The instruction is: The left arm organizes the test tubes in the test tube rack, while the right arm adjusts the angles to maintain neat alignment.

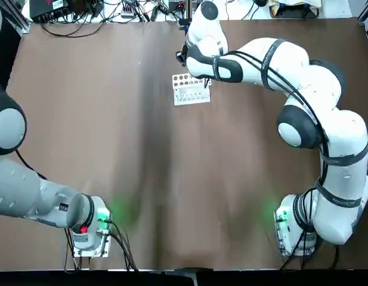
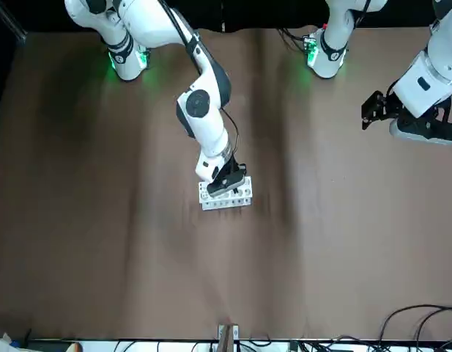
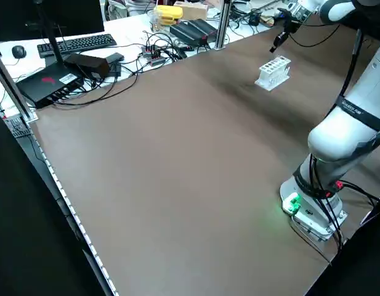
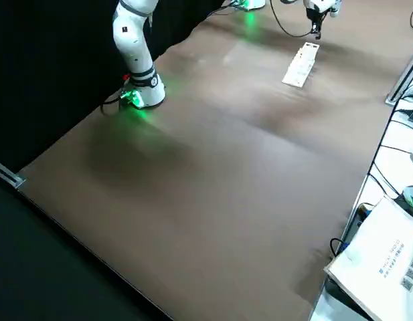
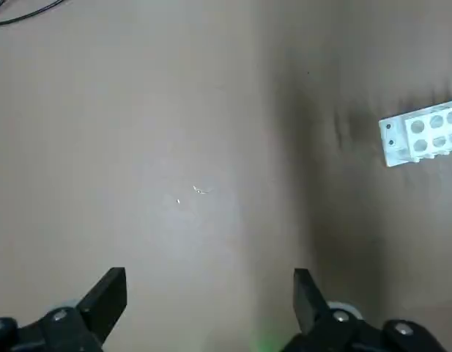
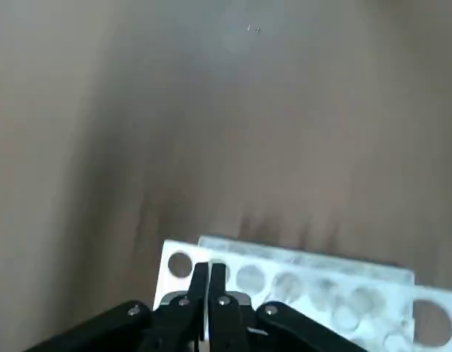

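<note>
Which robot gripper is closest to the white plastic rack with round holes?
The right arm's black gripper, at the white rack. The left arm's black gripper is open and farther off.

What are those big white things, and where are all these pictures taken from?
They are two robot arms, side by side at a brown table. One picture looks straight down, one looks from across the table, and two look down from the robot's left and right sides. The last two come from cameras on the arms' wrists.

On the table stands a small white rack with round holes, for holding test tubes. The right gripper is right at the rack, its two fingers close together; I can't tell whether something thin is between them. The left gripper is off to the rack's left, open, holding nothing.
</note>
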